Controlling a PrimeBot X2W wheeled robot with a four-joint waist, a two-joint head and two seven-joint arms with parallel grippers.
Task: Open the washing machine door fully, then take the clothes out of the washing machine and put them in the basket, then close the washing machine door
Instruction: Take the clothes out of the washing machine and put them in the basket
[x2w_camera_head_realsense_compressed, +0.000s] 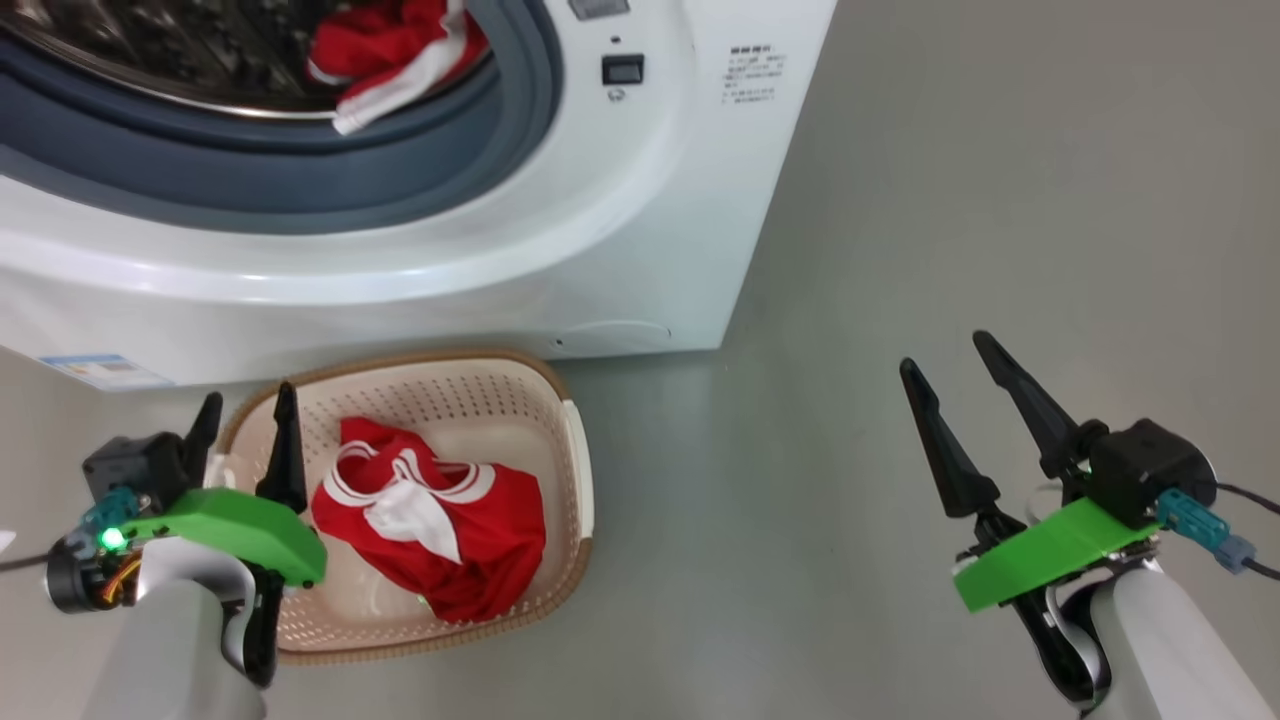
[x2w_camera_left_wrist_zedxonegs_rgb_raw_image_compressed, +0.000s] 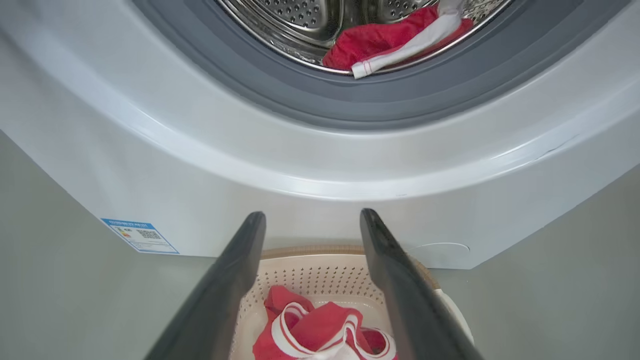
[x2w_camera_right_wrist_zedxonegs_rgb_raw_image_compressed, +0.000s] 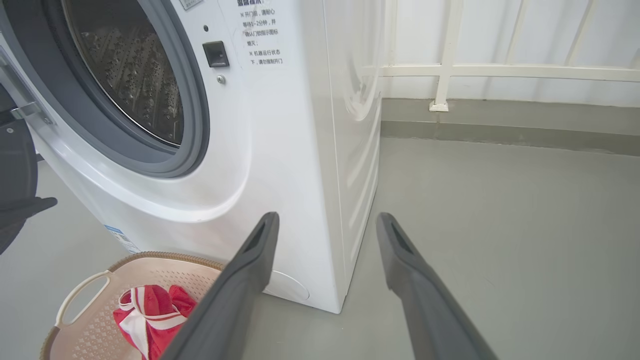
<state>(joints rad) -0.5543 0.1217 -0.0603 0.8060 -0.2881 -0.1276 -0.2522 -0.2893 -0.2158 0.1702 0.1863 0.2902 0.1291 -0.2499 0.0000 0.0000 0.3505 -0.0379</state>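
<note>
One red garment (x2w_camera_head_realsense_compressed: 430, 515) is laid in the basket (x2w_camera_head_realsense_compressed: 575, 470); a second garment (x2w_camera_head_realsense_compressed: 390, 50) is seen at the drum mouth (x2w_camera_head_realsense_compressed: 420, 160). Left gripper (x2w_camera_head_realsense_compressed: 250, 392) and right gripper (x2w_camera_head_realsense_compressed: 942, 352) are spread wide, empty; bunched fabric, not trim, should be pinched.

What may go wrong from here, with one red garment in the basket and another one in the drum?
1. The red garment in the drum hangs its white trim over the lip, at the grey rubber ring; closing up now would probably pinch it.
2. The left gripper, jaws open, hangs over the basket rim; a careless lift may knock it or snag the red garment in the basket.
</note>
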